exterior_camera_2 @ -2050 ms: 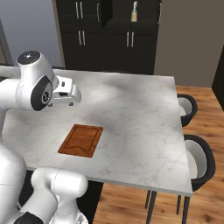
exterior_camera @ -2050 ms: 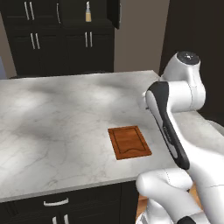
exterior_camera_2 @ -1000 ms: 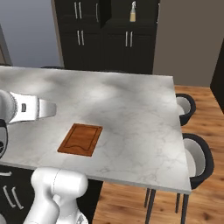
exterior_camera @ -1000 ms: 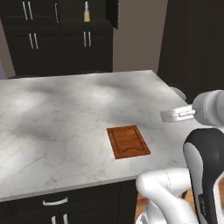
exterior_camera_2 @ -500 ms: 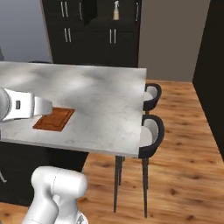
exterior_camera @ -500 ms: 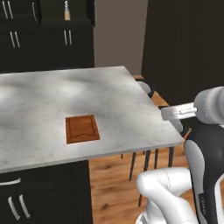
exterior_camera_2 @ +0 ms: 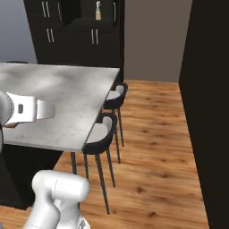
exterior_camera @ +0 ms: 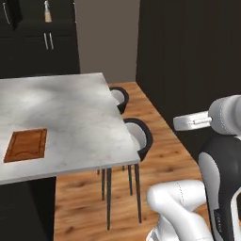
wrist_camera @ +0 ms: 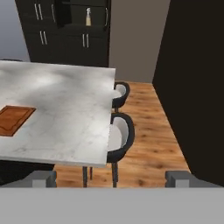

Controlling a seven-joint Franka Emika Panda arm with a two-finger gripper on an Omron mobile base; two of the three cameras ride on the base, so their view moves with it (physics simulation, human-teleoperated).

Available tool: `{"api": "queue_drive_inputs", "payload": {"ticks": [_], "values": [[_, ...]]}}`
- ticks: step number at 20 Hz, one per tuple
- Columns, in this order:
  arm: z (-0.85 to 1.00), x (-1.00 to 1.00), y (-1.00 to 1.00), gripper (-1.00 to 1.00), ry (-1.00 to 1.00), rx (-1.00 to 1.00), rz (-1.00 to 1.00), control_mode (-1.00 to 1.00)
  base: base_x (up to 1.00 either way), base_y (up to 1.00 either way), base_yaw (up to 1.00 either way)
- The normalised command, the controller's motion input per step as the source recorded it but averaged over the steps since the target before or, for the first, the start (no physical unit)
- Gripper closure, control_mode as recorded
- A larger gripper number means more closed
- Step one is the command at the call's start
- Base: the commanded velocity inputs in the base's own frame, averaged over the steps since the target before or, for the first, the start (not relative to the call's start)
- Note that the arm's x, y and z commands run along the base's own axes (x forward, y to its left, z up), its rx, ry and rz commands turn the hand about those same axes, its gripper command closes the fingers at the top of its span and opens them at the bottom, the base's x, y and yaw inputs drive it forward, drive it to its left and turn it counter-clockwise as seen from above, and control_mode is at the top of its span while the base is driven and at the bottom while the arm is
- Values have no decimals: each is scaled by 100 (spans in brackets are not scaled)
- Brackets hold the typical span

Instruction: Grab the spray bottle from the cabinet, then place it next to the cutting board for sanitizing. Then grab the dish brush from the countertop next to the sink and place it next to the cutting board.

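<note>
1. The spray bottle (exterior_camera_2: 98,10) stood upright on a shelf of the dark cabinet (exterior_camera_2: 76,33), in an opening between the panelled doors; in the hand view it sat at about 11 o'clock, far beyond the island. It looked parked there as stored stock, so I judged the first fetch had not begun.
2. The cutting board (exterior_camera: 26,145) lay flat on the white-marbled island (exterior_camera: 80,113), near its front-left part in the left base view and at 9 o'clock in the hand view. Bare slab showed around it, which should leave room beside it for both items.
3. The gripper (wrist_camera: 111,177) hung well apart from bottle and board, holding nothing; its two finger tips (wrist_camera: 40,178) stood far apart, so the jaws were released.
4. Two black stools (wrist_camera: 119,135) were tucked at the island's right edge, toward 12 o'clock from the gripper in the hand view.
5. The island lay between the robot and the cabinet, so I judged a straight reach impossible; the base would likely have to go round over the wooden floor (exterior_camera_2: 152,134), past the stools and beside the dark wall (exterior_camera_2: 210,89) at 3 o'clock.
</note>
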Motion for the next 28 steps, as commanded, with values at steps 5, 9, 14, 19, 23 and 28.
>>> {"api": "queue_drive_inputs", "payload": {"ticks": [5,9,14,19,23,28], "values": [[0,0,0,-100,0,0,0,100,14,-100,0],[0,0,0,-100,0,0,0,100,95,-100,10],[0,0,0,-100,0,0,0,100,100,-100,14],[0,0,0,-100,0,0,0,100,100,-87,18],[0,0,0,-100,0,0,0,100,100,-40,18],[0,0,0,-100,0,0,0,100,100,-20,21]]}}
